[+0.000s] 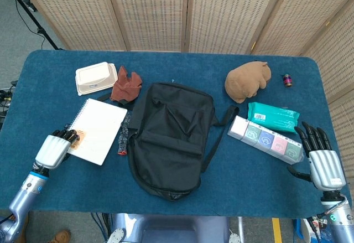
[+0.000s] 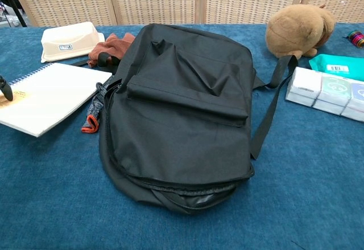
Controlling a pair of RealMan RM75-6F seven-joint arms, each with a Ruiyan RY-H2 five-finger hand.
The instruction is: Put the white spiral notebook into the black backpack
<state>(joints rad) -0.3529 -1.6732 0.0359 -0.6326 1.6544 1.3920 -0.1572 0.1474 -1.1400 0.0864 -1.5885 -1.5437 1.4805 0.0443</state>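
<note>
You have one white spiral notebook (image 1: 98, 130) left of one black backpack (image 1: 170, 138) on the worktop (image 1: 238, 171). Your left robot hand (image 1: 57, 146) grips the notebook's near-left corner, raising that edge. Your right robot hand (image 1: 319, 155) rests with fingers spread, holding nothing.

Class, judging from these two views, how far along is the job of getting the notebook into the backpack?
Done: nothing packed yet. In hand: the left hand grips the white spiral notebook at its corner, near edge seemingly raised. Left: carry it into the black backpack, which lies flat. The right hand rests open.
</note>
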